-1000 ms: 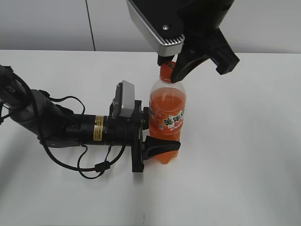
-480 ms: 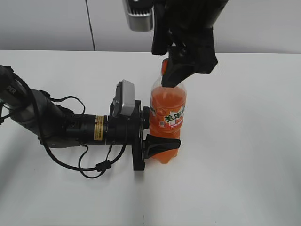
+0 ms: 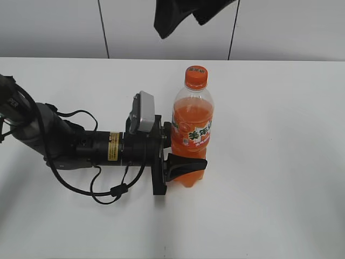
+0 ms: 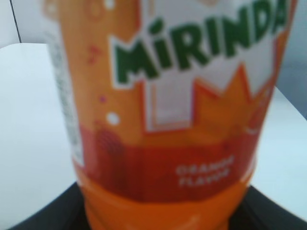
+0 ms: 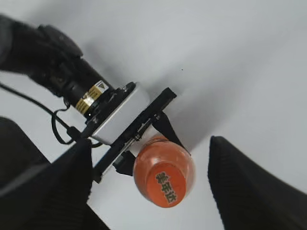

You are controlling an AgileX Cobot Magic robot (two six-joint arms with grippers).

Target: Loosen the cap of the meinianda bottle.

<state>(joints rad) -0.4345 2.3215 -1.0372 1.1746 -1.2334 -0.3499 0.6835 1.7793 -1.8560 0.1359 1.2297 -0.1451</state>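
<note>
Meinianda bottle (image 3: 192, 129) stands upright mid-worktop (image 3: 280, 162), long axis vertical, cap (image 3: 196, 76) on top and exposed.

Left gripper (image 3: 171, 154) comes in flat from 9 o'clock, jaws clamped on the lower body of the bottle, below the label; the left wrist view is filled with label, so it's right up against it.

Right gripper (image 5: 148, 182) is high above, only its dark underside at the top edge of the exterior view, nothing between its jaws. In the right wrist view the jaws stand wide apart, cap face (image 5: 165, 183) looking straight up between them, well clear of both fingers.

Key relation: cap lies straight down from the right jaws, on the bottle's vertical axis. Any further cap work looks like a vertical drop by the right arm, which is the free one. Can't tell from here whether the cap is loose yet.
</note>
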